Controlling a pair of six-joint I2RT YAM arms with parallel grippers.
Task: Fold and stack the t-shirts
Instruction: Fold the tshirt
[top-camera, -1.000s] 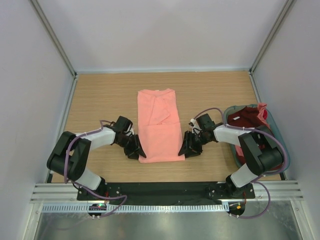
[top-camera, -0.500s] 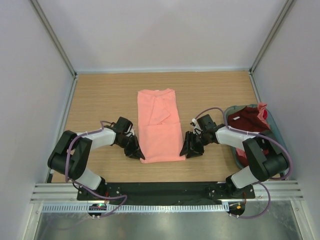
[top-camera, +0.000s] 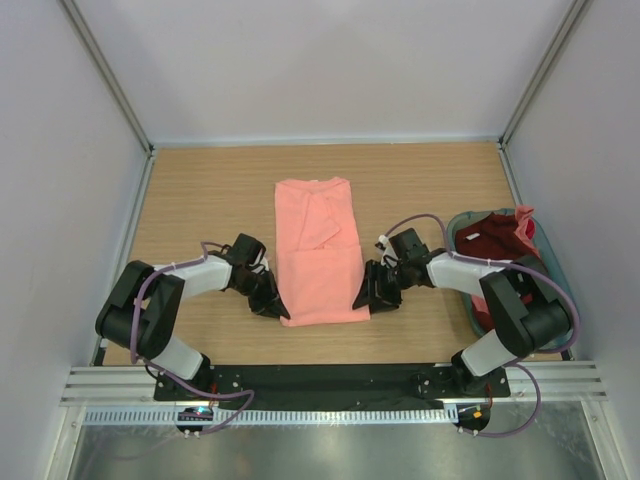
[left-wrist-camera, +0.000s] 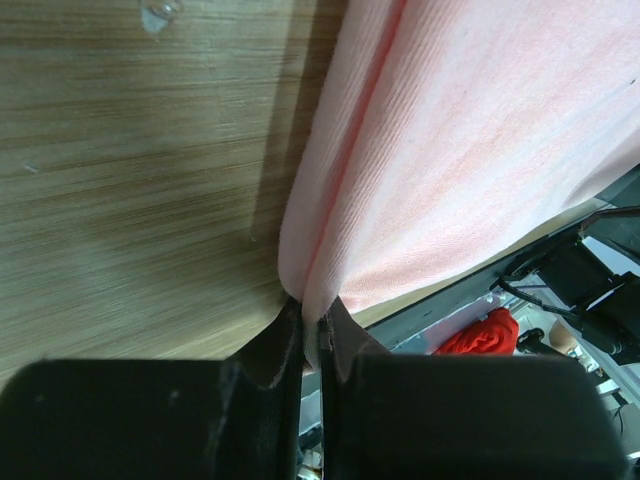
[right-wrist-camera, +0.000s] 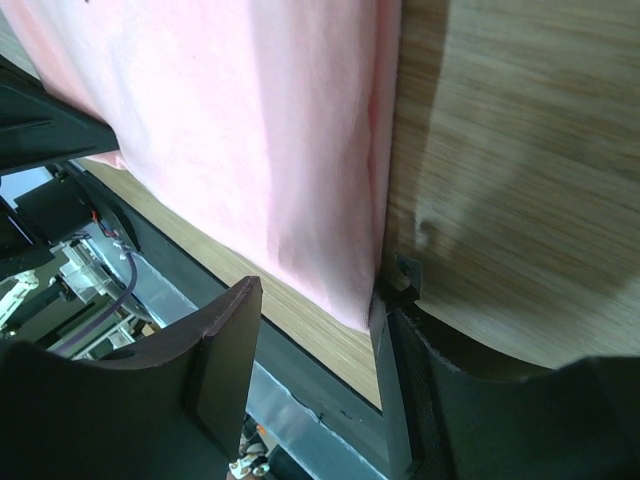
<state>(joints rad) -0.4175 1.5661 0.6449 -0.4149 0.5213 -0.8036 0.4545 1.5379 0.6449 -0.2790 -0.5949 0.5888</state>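
Observation:
A salmon-pink t-shirt (top-camera: 318, 255) lies folded into a long strip on the wooden table (top-camera: 200, 200), collar at the far end. My left gripper (top-camera: 275, 303) is shut on the shirt's near-left corner; in the left wrist view the cloth (left-wrist-camera: 470, 150) is pinched between the left gripper's (left-wrist-camera: 310, 310) tips. My right gripper (top-camera: 368, 297) stands open at the near-right corner. In the right wrist view one finger (right-wrist-camera: 385, 320) touches the shirt's (right-wrist-camera: 250, 130) edge and the other hangs over the cloth. A dark maroon t-shirt (top-camera: 490, 235) and another pink one (top-camera: 525, 222) lie in the basket.
The grey-teal basket (top-camera: 550, 262) stands at the table's right edge, behind my right arm. A black rail (top-camera: 320, 378) runs along the near edge. Grey walls close in the left, far and right sides.
My left gripper has closed on the shirt's near-left corner. My right gripper has slid a little left, up against the shirt's near-right corner, still open.

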